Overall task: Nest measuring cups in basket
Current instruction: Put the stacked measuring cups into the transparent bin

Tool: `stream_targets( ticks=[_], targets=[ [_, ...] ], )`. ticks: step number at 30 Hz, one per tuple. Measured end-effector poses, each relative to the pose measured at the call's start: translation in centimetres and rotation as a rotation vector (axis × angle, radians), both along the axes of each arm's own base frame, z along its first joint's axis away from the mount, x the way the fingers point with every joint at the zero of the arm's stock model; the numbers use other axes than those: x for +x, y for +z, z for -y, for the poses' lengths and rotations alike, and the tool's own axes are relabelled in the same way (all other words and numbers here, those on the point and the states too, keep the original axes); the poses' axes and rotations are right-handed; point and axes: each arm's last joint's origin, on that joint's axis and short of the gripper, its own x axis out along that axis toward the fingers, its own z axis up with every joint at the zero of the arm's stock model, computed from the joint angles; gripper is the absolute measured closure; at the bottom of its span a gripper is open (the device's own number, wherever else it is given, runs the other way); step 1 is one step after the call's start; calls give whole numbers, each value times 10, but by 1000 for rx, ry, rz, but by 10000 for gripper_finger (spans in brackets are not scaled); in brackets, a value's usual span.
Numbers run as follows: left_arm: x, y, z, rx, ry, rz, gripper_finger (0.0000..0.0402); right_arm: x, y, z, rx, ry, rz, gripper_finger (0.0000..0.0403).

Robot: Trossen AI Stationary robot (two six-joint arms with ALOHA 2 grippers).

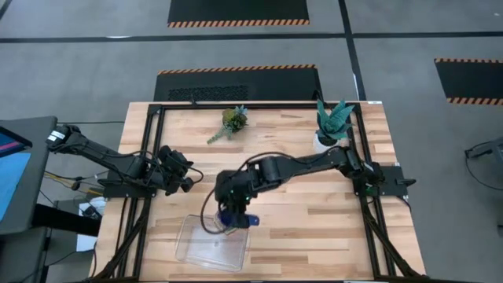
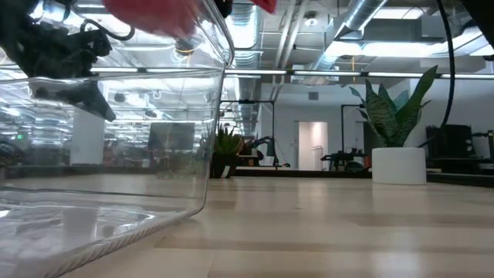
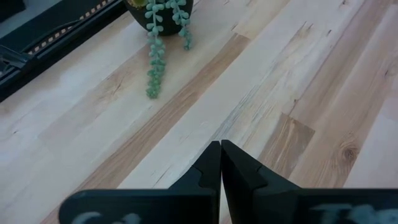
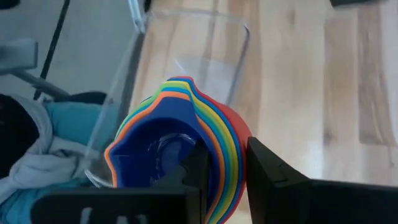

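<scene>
Clear plastic filled the near corner of the table: the basket [image 1: 211, 242] sat at the front edge, its rounded wall [image 2: 197, 139] looming close in the low view. Just above its far rim hung the right gripper [image 4: 225, 167], its fingers pinching the wall of a stack of measuring cups [image 4: 177, 146], one finger inside the innermost dark blue cup and the other outside the red one. The cups were already nested, blue inside orange, yellow, green and red rims, so the pinch on one side wall let the whole stack be carried as a single piece. From above, the stack [image 1: 236, 218] showed as a blue spot under the wrist, over the basket's far edge rather than down on its floor; a red blur at the top of the low view suggested it was held off the bottom, though how high could not be told. The likely job left was to lower it inside and let go.

Farther back and to the side, the left gripper [image 3: 220, 163] waited over bare wood with its fingers pressed together, holding nothing. Beyond it a trailing plant [image 1: 230, 122] lay on the boards, and a potted plant [image 1: 333, 126] stood at the far right corner, both well apart from the work.
</scene>
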Motion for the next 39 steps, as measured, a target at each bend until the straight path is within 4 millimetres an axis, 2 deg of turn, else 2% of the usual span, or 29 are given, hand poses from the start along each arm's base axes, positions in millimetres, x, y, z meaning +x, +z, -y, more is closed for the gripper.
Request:
stream_targets(
  ticks=[6,9,16,19,21,26,35,39],
  targets=[
    [0,0,0,2,1,2,401,11,-11,-26,-2,-35,80,326],
    [0,0,0,2,1,2,401,12,-18,-34,-4,-53,62,326],
    [0,0,0,2,1,3,401,29,-34,-49,54,-70,144,326],
    [0,0,0,2,1,1,401,29,-41,-50,41,-88,105,326],
    [0,0,0,3,1,0,401,37,-46,-54,63,-90,159,326],
    [0,0,0,5,1,-7,401,45,-62,-61,84,-98,169,326],
    [0,-1,0,17,-11,-21,401,49,-87,-71,73,-117,123,326],
    [0,-1,0,17,-11,-21,401,48,-90,-75,71,-118,114,326]
  ],
)
